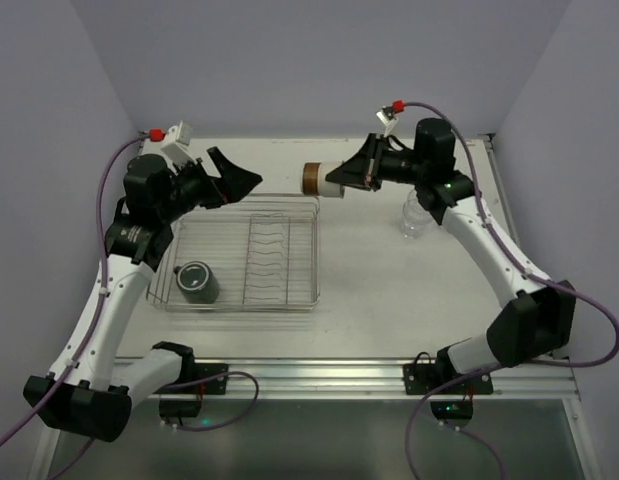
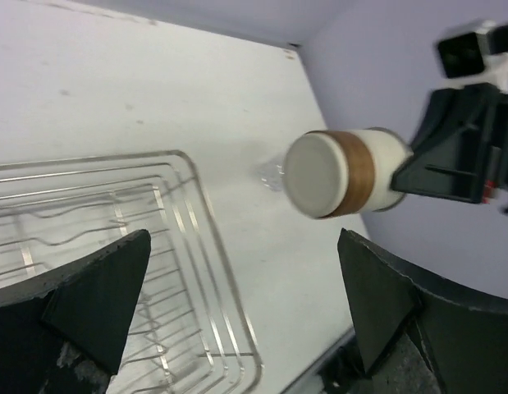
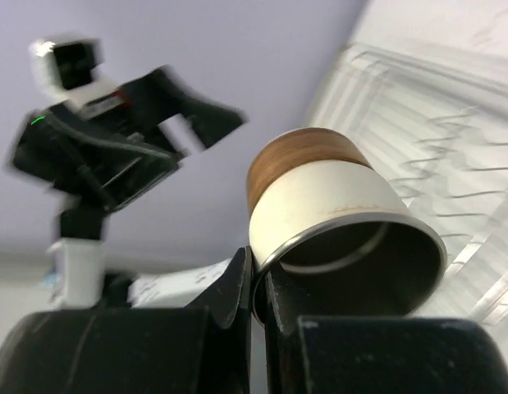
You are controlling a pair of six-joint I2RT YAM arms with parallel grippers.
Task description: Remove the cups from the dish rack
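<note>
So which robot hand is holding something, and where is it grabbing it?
The right gripper pinches the cream cup by its rim. The left gripper is open, holding nothing.

A white table (image 1: 389,300) fills the booth. The silver wire dish rack (image 1: 317,255) sits flat on its left half, toward the middle. Well apart, on the far right, stands a clear tumbler (image 1: 416,218).

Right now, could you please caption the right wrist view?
Right gripper pinches the rim of a cream cup with a brown band, silver wire rack behind.
</note>
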